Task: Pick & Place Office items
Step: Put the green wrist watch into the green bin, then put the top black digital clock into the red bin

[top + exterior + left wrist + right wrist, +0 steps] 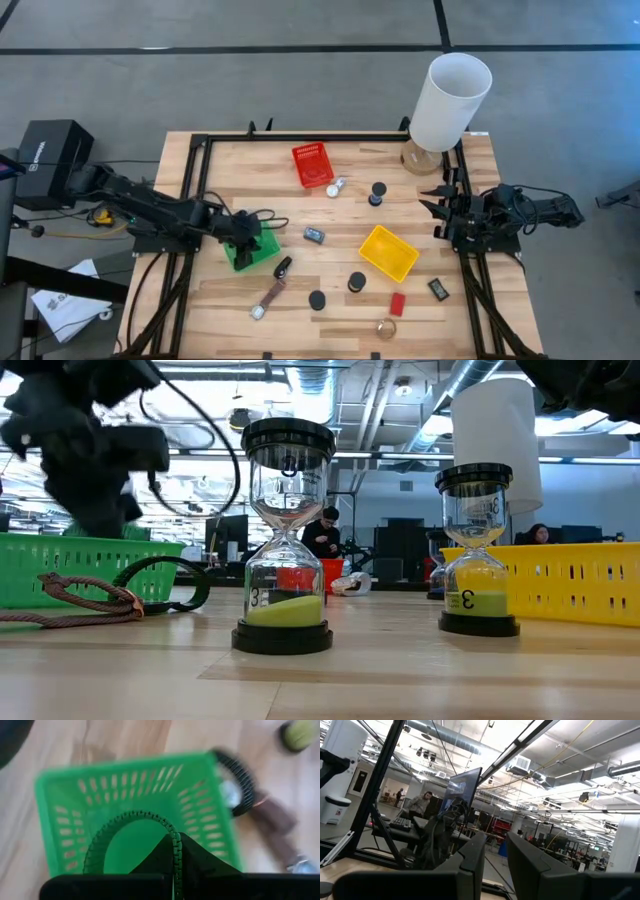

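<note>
My left gripper point(175, 872) hangs over the green basket point(262, 252) at the table's left, shut on a green ridged band point(102, 837) that loops above the basket's floor. A black band point(240, 780) and the brown strap point(272, 817) lie on the wood just beside the basket. Black-capped sand timers point(377, 190) point(357, 282), the red block point(397, 304), the gold round piece point(386, 328) and a black clip point(283, 267) stand or lie on the table. My right gripper point(436, 200) waits open at the right edge. My left gripper pinches the green band at one end of its loop point(174, 845) between the two fingers, coming from above and pointing down. The band curves away from the fingers over the inside of the green basket; whether its far part touches the basket floor cannot be seen.
A red basket point(313, 165) sits at the far middle, a yellow basket point(388, 252) right of centre, and the tall white cylinder lamp point(450, 100) at the far right corner. A small box point(314, 235) and a silver piece point(335, 187) lie between them. Black frame rails point(190, 190) border the table.
</note>
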